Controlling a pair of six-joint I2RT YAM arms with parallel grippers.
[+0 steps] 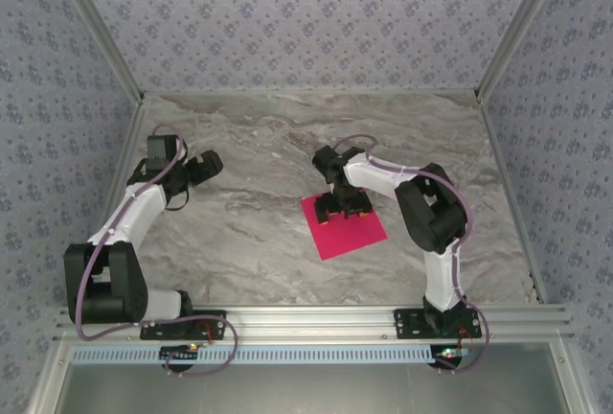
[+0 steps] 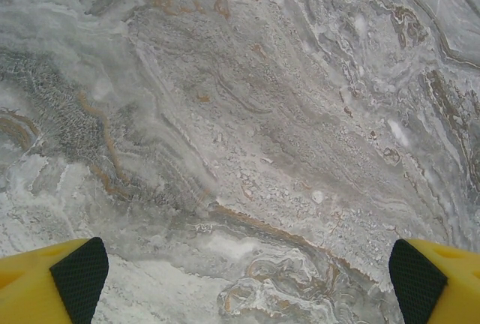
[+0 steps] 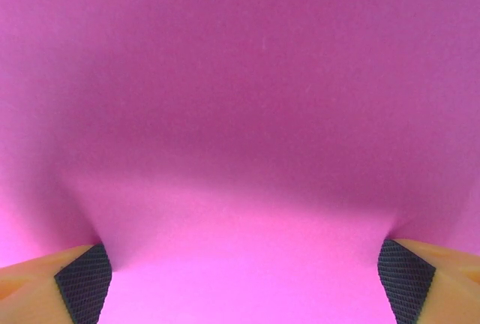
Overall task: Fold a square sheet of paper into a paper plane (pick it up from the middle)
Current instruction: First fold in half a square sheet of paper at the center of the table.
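Note:
The square sheet of paper (image 1: 345, 227) lies flat on the marble table, right of centre, bright magenta-pink and turned a little off square. My right gripper (image 1: 344, 209) stands open directly over its far half, fingers pointing down and close to the paper. In the right wrist view the pink paper (image 3: 240, 114) spreads across the whole picture between the two spread fingertips (image 3: 84, 292), with nothing pinched. My left gripper (image 1: 204, 169) hovers open over bare marble at the far left. Its yellow fingers with black pads (image 2: 79, 277) stand wide apart.
The marble table (image 1: 249, 232) is walled by patterned panels at the back and both sides. An aluminium rail (image 1: 316, 318) carrying both arm bases runs along the near edge. Bare marble lies between the two arms.

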